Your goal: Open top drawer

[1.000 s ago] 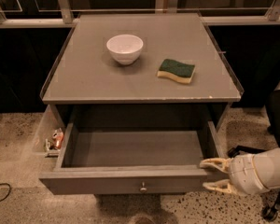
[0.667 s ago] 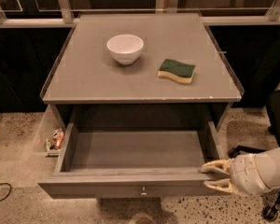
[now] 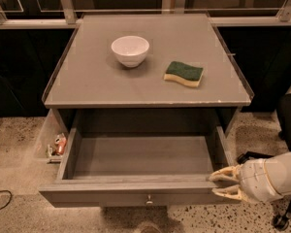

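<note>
Camera view: matte grey flat-topped cabinet (image 3: pixel 87 81) has its wide grey top drawer (image 3: pixel 136 155) pulled well out, so opening looks done. Cream two-finger gripper (image 3: pixel 222 183) sits at the drawer front's right end, fingers spread, clasping nothing; next move likely a clear retreat. White ceramic bowl (image 3: pixel 130 50), green-yellow sponge (image 3: pixel 184 74) on top; small round metal knob (image 3: pixel 149 198) centre front.
</note>
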`<move>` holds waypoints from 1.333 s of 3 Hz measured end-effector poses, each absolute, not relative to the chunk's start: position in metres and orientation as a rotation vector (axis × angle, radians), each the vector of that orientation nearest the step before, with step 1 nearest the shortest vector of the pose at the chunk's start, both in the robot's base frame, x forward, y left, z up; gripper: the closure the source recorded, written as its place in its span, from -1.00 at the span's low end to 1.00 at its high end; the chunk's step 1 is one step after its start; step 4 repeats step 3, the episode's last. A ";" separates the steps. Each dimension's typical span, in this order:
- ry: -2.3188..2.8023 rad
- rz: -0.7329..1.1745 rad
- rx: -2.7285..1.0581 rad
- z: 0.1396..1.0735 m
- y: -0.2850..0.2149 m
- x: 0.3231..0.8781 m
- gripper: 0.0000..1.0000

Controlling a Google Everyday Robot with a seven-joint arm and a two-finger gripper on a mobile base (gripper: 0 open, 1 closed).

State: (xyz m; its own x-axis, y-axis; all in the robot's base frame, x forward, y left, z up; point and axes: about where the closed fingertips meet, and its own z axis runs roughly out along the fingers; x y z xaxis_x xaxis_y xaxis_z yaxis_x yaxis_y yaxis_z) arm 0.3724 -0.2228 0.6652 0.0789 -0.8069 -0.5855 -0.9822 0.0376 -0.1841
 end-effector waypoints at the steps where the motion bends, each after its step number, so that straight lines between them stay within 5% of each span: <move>1: 1.767 0.410 -1.809 0.665 -0.223 0.372 -0.10; 3: 1.767 0.410 -1.809 0.665 -0.223 0.372 -0.98; 4: 1.767 0.410 -1.809 0.665 -0.223 0.372 -0.98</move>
